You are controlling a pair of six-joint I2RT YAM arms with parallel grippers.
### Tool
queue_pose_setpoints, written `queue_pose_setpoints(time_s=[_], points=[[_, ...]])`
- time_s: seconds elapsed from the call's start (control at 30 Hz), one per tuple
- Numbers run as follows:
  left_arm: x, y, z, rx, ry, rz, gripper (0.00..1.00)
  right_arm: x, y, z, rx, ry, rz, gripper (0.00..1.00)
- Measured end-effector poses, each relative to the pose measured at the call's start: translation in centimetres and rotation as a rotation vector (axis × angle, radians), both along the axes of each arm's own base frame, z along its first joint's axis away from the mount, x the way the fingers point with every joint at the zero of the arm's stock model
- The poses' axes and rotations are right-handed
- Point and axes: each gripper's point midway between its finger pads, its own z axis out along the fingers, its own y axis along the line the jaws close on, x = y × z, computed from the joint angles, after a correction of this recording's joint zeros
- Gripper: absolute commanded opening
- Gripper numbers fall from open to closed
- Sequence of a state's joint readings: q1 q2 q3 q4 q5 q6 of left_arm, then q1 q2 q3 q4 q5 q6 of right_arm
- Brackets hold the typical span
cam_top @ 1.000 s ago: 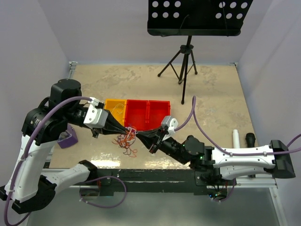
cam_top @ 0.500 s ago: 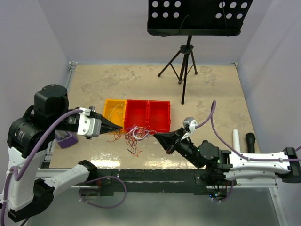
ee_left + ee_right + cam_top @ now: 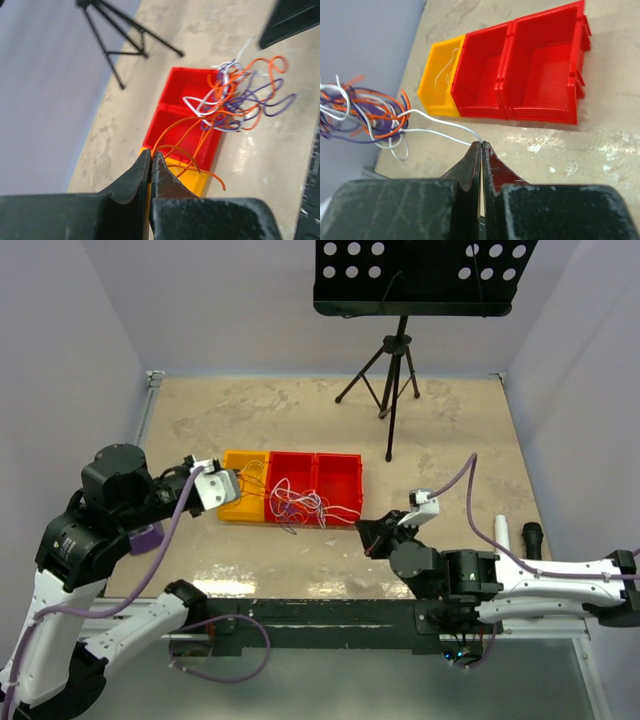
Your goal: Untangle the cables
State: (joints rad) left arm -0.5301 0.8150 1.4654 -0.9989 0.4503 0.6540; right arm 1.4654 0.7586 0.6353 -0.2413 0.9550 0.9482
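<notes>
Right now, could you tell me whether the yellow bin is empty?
Not empty: the right wrist view shows a thin white wire curled inside the yellow bin.

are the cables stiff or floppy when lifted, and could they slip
Probably floppy and light: the cables hang in loose loops between the left gripper and right gripper. The strands look thin, so one might slip from the shut jaws. The loops interlock, so pulling likely drags the bundle.
</notes>
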Motion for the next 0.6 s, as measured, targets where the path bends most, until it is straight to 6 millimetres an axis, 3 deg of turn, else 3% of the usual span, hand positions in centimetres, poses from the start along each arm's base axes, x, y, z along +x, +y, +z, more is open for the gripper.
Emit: queue_pose_setpoints(time_s=[0.17,0.37,0.47,0.6], points=[[3.7,2.9,-2.4,0.035,-0.048,0.254,0.00,0.7,-3.2,0.7,0.134,0.157,-0.227,0.00],[7.6,7.0,-6.6,0.131,-0.091,0.547,0.00,1.3,-7.0,1.0,0.205,0.189,-0.370,0.00],[9.6,9.1,-8.3,0.185,-0.111,0.690,0.00,1.8,-7.9,1.6,0.219,0.179,-0.409,0.00],[11.6,14.2,-10.1,0.263,-0.125,0.904,0.00,2.5,-9.0,2.1,0.200,0.152,-0.451,0.00]])
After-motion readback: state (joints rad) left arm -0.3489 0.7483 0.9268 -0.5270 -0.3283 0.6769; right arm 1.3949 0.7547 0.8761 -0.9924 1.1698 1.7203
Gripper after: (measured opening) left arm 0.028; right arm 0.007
